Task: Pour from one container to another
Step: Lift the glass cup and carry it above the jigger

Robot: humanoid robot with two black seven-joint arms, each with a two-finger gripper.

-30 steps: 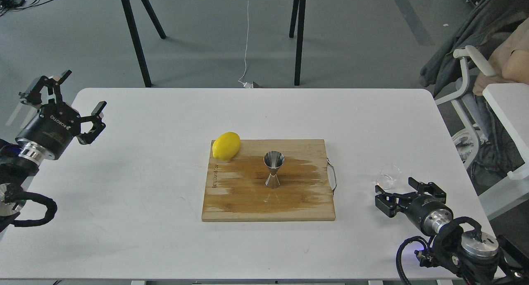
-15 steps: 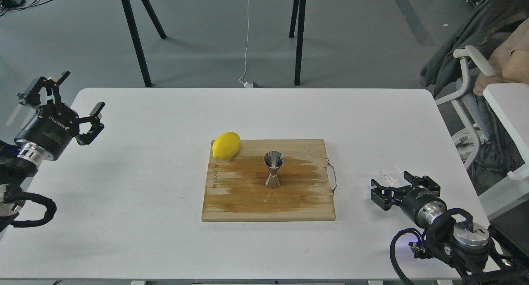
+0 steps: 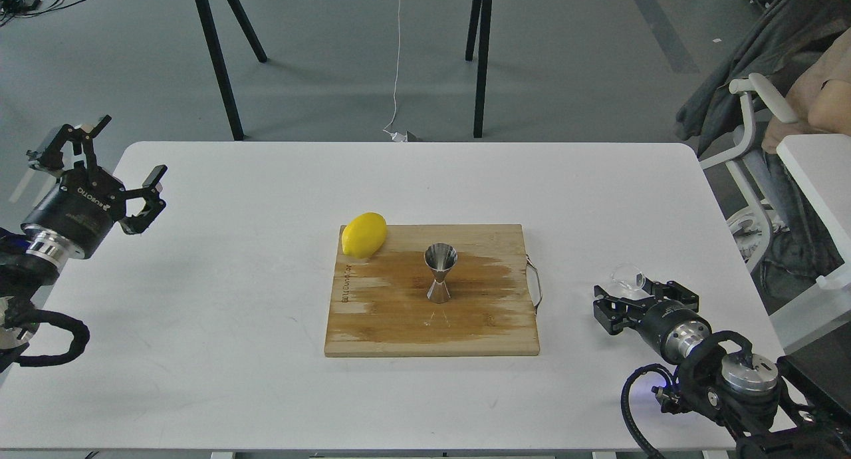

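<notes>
The clear glass cup (image 3: 627,277) stands on the white table (image 3: 233,279) at the right, just right of the board. My right gripper (image 3: 642,293) is open right in front of it, its fingers to either side of the cup's near edge; whether they touch the glass I cannot tell. The steel hourglass jigger (image 3: 440,273) stands upright in the middle of the wooden cutting board (image 3: 372,326). My left gripper (image 3: 128,150) hangs open over the table's far left edge, holding nothing.
A yellow lemon (image 3: 364,234) lies on the board's back left corner. The board has a metal handle (image 3: 535,286) on its right side, facing the cup. A chair and a seated person (image 3: 818,93) are beyond the table's right edge.
My right gripper has moved forward and a little left, up to the glass cup. The left gripper has drifted slightly left. Jigger, lemon and board have not moved.
</notes>
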